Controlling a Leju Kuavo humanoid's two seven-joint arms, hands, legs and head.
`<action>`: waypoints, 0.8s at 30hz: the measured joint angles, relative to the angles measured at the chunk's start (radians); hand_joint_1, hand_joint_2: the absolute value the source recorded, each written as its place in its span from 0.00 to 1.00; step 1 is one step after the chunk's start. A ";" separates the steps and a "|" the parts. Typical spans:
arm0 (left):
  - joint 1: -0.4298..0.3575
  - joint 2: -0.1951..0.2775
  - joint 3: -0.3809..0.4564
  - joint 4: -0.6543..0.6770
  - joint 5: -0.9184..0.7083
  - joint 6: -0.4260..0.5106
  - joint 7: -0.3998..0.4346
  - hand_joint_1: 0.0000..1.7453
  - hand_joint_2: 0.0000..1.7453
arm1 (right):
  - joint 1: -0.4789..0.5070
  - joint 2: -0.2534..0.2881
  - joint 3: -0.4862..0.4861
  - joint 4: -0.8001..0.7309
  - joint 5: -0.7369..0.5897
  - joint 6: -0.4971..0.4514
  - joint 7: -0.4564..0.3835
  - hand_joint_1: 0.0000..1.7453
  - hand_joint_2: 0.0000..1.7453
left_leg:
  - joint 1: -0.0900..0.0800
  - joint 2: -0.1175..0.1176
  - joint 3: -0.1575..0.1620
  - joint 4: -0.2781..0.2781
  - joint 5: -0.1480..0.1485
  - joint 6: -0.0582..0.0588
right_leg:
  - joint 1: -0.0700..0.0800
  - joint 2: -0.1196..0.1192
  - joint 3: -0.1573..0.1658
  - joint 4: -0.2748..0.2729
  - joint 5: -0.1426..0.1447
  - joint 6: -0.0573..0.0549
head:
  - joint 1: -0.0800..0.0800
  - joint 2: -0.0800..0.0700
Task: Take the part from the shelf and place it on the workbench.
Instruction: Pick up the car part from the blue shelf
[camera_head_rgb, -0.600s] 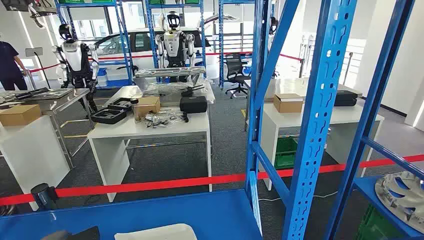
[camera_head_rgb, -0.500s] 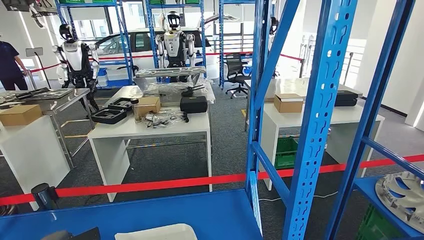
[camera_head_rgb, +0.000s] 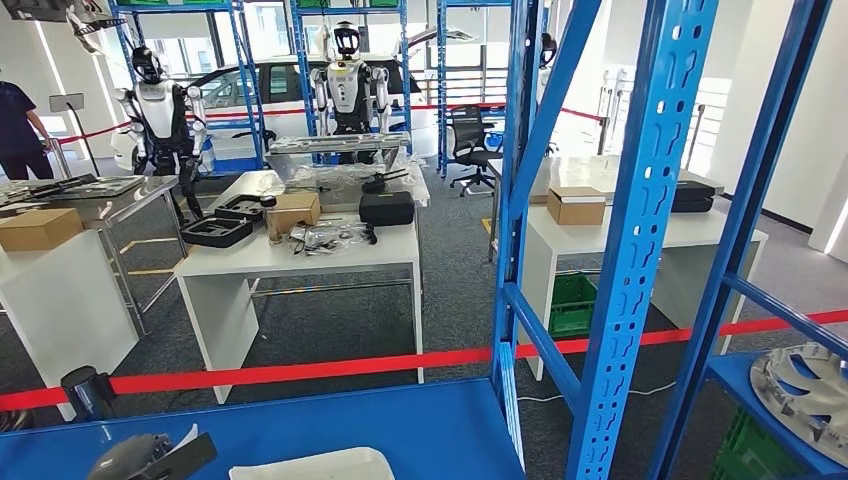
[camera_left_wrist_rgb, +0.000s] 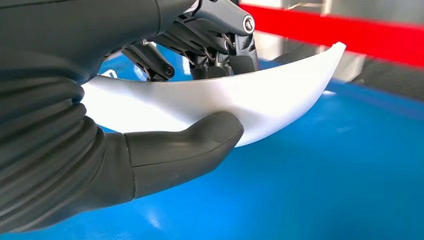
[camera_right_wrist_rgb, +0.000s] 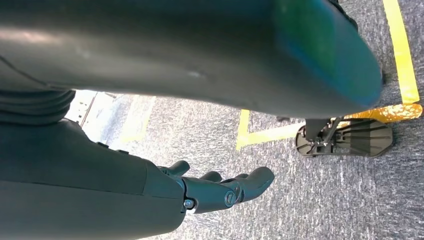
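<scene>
Pinching the white part (camera_left_wrist_rgb: 280, 95) between thumb and fingers at the blue shelf (camera_head_rgb: 400, 420), the left hand (camera_left_wrist_rgb: 190, 100) must next lift it clear (right hand (camera_right_wrist_rgb: 220, 190) hangs empty, fingers loosely apart).

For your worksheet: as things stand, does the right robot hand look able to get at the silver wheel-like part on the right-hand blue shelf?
Probably not yet: the right robot hand hangs low over grey carpet, and the silver part sits behind a blue upright.

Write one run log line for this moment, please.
left hand: grips white part above blue shelf | right hand: hangs over floor, holds nothing | placing: not yet done
</scene>
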 joint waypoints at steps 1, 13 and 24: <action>0.001 -0.004 0.012 -0.008 0.037 0.017 -0.043 1.00 1.00 | 0.000 0.000 0.000 0.000 0.000 0.000 0.000 0.00 0.00 | 0.000 0.000 0.000 0.000 0.000 0.000 | 0.000 0.000 0.000 0.000 0.000 0.000 | 0.000 0.000; 0.138 -0.094 0.174 -0.579 0.629 -0.097 -0.314 1.00 1.00 | 0.008 0.003 -0.013 0.000 -0.013 -0.005 0.000 0.00 0.00 | -0.004 0.001 -0.002 0.008 -0.008 0.015 | -0.006 0.000 0.002 -0.005 0.001 0.010 | 0.000 0.000; 0.282 -0.143 0.191 -1.016 0.780 -0.156 -0.295 1.00 1.00 | 0.013 0.006 -0.030 0.000 -0.014 -0.008 0.000 0.00 0.00 | 0.022 0.010 0.003 -0.018 0.021 0.029 | -0.023 -0.003 -0.052 0.196 -0.108 0.055 | 0.004 0.000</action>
